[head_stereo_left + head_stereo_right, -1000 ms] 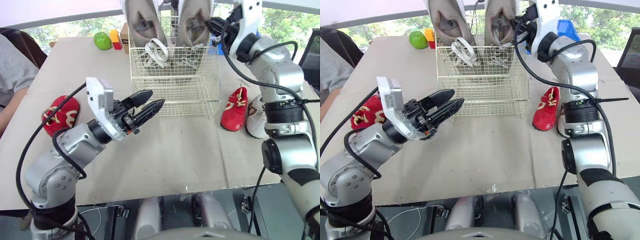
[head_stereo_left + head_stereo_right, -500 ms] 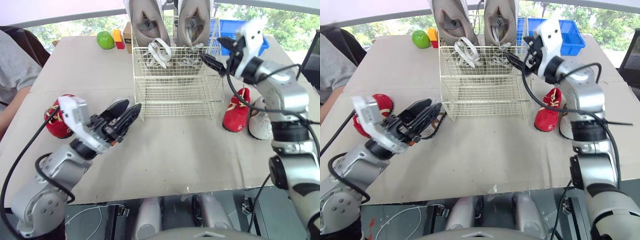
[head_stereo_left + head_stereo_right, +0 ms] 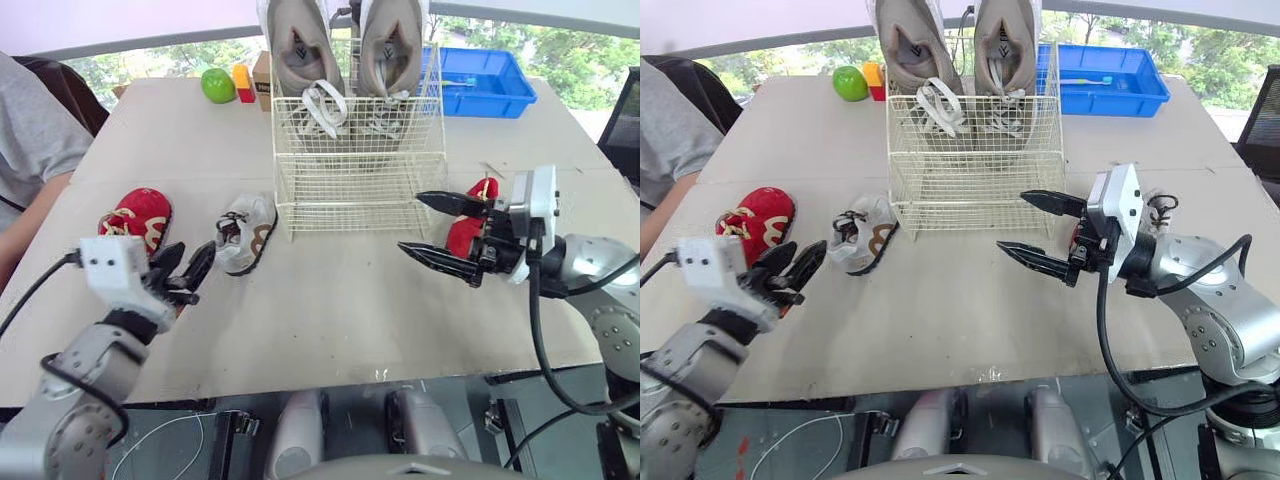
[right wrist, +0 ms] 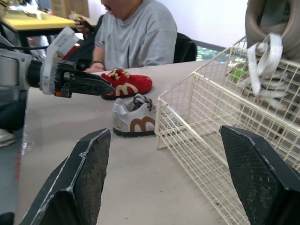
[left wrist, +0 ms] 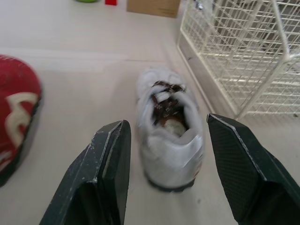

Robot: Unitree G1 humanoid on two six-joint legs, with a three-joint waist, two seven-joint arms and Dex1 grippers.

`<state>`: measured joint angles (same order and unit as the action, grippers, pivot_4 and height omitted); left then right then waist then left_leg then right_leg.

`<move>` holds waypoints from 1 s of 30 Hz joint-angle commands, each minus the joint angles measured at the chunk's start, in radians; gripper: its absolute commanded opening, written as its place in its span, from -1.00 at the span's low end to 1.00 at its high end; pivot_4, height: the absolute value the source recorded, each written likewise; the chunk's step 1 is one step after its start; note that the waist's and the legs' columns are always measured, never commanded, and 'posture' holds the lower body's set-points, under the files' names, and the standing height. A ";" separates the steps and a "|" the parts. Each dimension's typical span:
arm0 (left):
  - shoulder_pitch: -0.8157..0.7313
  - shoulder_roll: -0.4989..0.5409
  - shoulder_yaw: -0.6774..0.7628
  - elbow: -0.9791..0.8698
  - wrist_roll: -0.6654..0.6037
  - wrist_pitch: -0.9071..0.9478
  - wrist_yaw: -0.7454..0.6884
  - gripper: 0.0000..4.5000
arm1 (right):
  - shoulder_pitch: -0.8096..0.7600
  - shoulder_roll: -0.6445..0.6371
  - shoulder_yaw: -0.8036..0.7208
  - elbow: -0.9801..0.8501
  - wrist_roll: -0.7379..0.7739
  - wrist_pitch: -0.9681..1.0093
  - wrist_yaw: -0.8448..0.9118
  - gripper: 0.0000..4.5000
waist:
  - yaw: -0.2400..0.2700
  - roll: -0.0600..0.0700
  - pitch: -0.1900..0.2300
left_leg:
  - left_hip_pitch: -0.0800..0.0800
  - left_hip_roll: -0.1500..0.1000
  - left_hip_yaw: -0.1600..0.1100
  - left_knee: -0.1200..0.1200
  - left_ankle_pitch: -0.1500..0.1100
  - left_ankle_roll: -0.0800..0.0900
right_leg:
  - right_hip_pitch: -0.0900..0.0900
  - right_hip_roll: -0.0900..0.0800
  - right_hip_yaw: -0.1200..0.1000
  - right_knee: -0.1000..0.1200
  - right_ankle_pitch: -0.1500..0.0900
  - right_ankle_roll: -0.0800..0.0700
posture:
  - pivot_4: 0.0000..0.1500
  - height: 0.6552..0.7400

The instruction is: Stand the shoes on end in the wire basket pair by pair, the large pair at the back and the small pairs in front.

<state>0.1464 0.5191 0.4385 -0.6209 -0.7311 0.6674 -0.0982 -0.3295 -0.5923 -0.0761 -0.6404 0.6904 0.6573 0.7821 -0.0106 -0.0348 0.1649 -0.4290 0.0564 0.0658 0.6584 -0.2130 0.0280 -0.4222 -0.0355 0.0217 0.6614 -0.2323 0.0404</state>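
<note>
1. Pincer first: the left pincer sits low at the near left of the table, fingers spread wide and holding nothing. Its wrist view shows the small white shoe lying right ahead of the gap, heel toward the fingers and toe pointing away.
2. Grip, as I judge it: go forward until the fingers straddle the heel half, then close across the sides just below the opening. The walls look firmest there, and the brown laces stay out of the pinch.
3. Neighbour on the left: a red shoe lies near the white one but apart from it. Keep the outer finger from nudging it on the way in.
4. Basket: it stands just right of the white shoe, whose toe lies close to the near left corner. Lift straight up before swinging right, or the sole may catch the wire.
5. Placing: the large grey pair stands on end at the far side, and the near part looks empty. Turn the shoe on end and lower it into that near part, well to one side, so that its partner can stand beside it.
6. Right pincer: it is wide open and empty, off the near right corner of the basket, with a second red shoe just behind it. It should keep off the basket mouth while the left arm goes in.
</note>
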 commanded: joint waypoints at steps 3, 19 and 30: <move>-0.032 -0.041 -0.100 0.066 0.121 -0.038 0.009 0.27 | 0.001 -0.001 0.027 -0.045 -0.012 -0.026 -0.036 0.57 | -0.002 0.000 0.000 | -0.001 0.000 0.000 0.000 0.000 0.000 | 0.000 0.000 0.001 0.000 0.000 0.000 | 1.00 1.00; -0.192 -0.154 0.083 -0.017 0.095 -0.286 0.012 -0.94 | -0.140 0.016 0.089 0.010 -0.038 -0.032 -0.056 0.59 | 0.000 -0.002 0.000 | -0.002 0.000 -0.002 -0.003 0.000 0.000 | -0.002 0.000 0.000 -0.001 0.000 0.000 | 1.00 1.00; -0.334 0.240 -0.049 -0.041 0.179 -0.485 -0.495 -0.94 | -0.683 -0.053 0.058 0.273 0.192 0.145 0.105 0.59 | 0.000 -0.001 0.001 | -0.002 0.000 0.001 -0.005 0.000 0.000 | -0.001 -0.001 0.000 -0.004 0.000 0.000 | 1.00 1.00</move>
<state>-0.1632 0.7352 0.3947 -0.6797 -0.5945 0.2601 -0.5330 -0.9808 -0.6299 -0.0149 -0.3933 0.8821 0.7951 0.8629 -0.0108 -0.0359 0.1658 -0.4308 0.0564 0.0672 0.6530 -0.2131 0.0281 -0.4237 -0.0364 0.0218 0.6578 -0.2320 0.0400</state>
